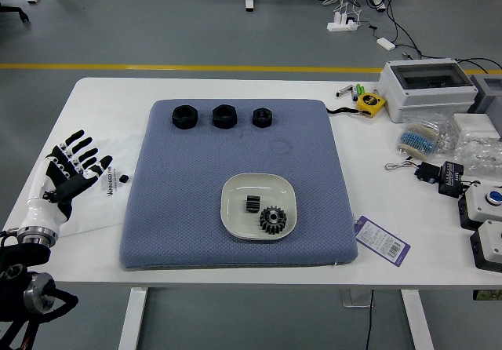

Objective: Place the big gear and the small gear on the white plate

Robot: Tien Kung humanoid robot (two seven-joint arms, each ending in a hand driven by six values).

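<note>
While my left hand (75, 168) spreads empty fingers wide, the dark, toothed big gear (273, 220) faces up on the white plate (271, 187). Beside it, the ridged small gear (252, 204) lies sideways, axis left-to-right.

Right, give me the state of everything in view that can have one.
Left hand: open, empty
Big gear: on the white plate, face up
Small gear: on the plate, on its side
White plate: upright, holding both gears
Three black hexagonal pieces: in a row on the mat
White enclosure: lid closed
</note>
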